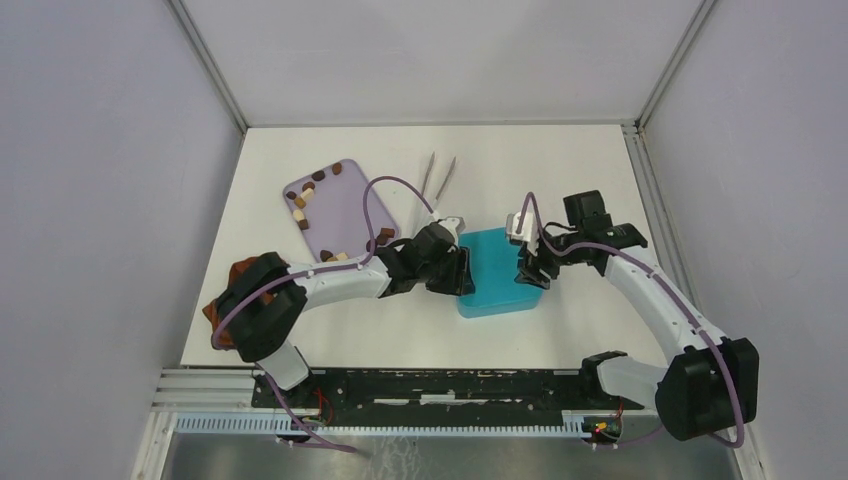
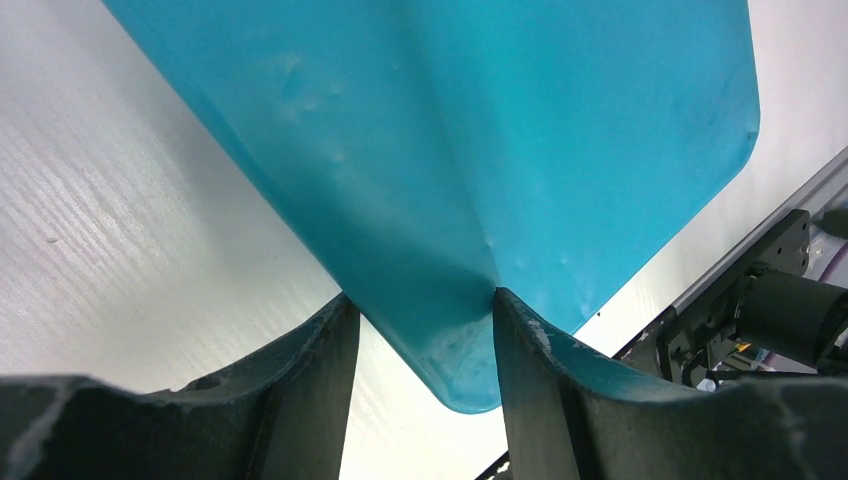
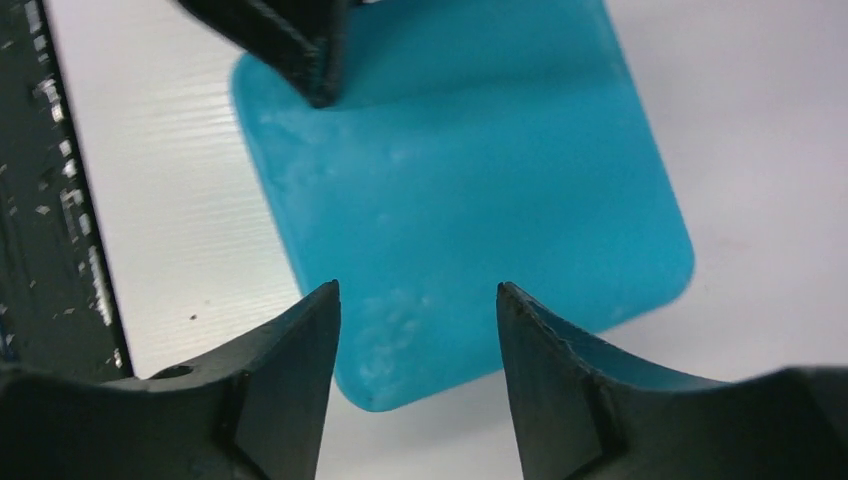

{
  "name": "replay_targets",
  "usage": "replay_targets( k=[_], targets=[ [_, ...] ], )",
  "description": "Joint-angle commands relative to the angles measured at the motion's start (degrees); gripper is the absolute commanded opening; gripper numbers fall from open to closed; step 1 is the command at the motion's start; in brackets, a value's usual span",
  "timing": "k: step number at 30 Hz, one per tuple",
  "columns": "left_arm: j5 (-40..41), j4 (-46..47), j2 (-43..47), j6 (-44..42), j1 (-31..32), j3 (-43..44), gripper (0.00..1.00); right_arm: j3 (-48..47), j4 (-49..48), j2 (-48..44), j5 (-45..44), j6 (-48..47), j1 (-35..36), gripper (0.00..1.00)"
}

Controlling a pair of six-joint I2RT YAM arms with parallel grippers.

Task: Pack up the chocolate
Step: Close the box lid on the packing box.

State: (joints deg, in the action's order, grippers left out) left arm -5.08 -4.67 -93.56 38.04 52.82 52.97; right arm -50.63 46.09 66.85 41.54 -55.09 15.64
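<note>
- Top view: the chocolate (image 1: 299,203) sits as small brown and tan pieces on the lilac tray (image 1: 345,210), at the far left of the counter (image 1: 560,180). Most pieces lie along the tray's left rim, and a few lie at its near edge.
- Same view: you have the teal box (image 1: 497,275) at mid-counter, well apart from the tray. The left end effector (image 1: 463,272) is at its left edge and the right end effector (image 1: 527,270) at its right edge.
- Same view: metal tongs (image 1: 438,180) lie beyond the box. A reddish-brown cloth (image 1: 222,305) shows under your left arm's elbow.
- Left wrist view: the left end effector (image 2: 420,300) is about half open. A corner of the teal box (image 2: 450,150) is wedged between its fingers (image 2: 310,390) and touches both. It reads as a grip on the box. No chocolate shows here.
- Right wrist view: the right end effector (image 3: 418,295) has its jaws apart and holds nothing. The teal box (image 3: 470,170) lies flat on the counter (image 3: 160,200) below, its near corner showing in the gap. A dark finger of the other arm touches its far corner.
</note>
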Motion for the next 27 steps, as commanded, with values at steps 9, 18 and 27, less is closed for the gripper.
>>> replay_targets(
  k=[9, 18, 27],
  targets=[
    [-2.2, 0.71, -2.57, -2.09, -0.26, 3.09, 0.57, 3.63, -21.6, 5.24, -12.86, 30.88, -9.23, 0.82],
    [-2.81, 1.32, -3.24, -2.01, -0.3, 3.28, 0.57, 2.23, -18.56, 16.51, -2.52, 33.38, -14.87, 0.8],
    [-1.78, 3.2, -1.74, -1.17, -0.43, 2.82, 0.62, -2.02, -10.4, 28.39, 6.13, 28.4, -21.75, 0.44]
  ],
)
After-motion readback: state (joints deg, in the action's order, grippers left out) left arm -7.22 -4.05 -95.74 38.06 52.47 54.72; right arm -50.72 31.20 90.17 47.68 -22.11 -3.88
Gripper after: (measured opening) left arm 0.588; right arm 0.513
